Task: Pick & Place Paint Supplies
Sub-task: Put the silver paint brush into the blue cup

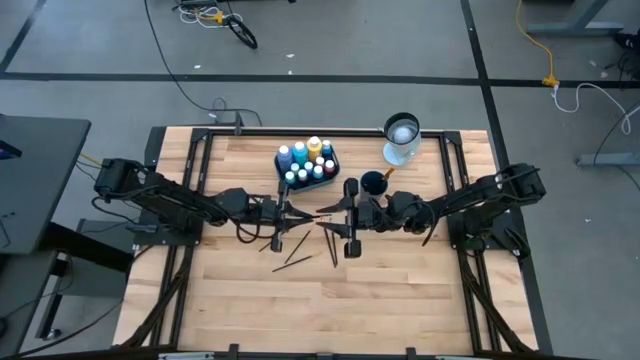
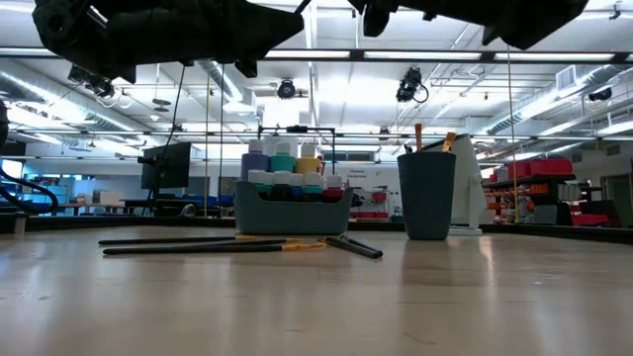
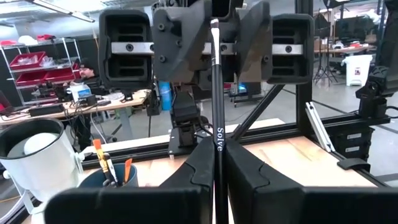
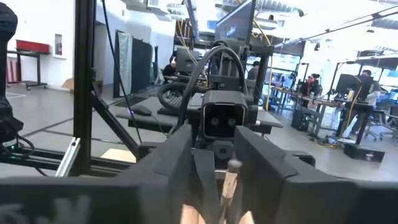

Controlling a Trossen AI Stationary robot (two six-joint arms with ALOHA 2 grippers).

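Note:
My left gripper (image 1: 296,212) is shut on a thin dark-handled brush (image 3: 219,124) held level above the table's middle. The brush's far, lighter end (image 4: 230,180) reaches between the fingers of my right gripper (image 1: 338,212), which faces the left one and stands open around that end (image 3: 214,28). The small paint bottles (image 1: 308,160) stand in the teal tray (image 2: 294,210) behind the grippers. Several more brushes (image 1: 292,247) lie flat on the wood below the grippers. The dark blue cup (image 1: 375,183) holds a few brushes. My left gripper pinches the brush's dark handle (image 3: 219,144) between its two fingers, at the printed lettering. The fingers come level from the table's left and lie along the brush. The brush is lifted clear and sticks out level past the fingertips toward the right gripper.
A white container (image 1: 402,135) stands at the far right, behind the blue cup (image 2: 427,193). Loose brushes (image 2: 198,244) lie on the table in front of the tray. Black frame rails (image 1: 200,150) run along the table's left, right and far sides. Bare wood (image 1: 320,310) lies at the near side.

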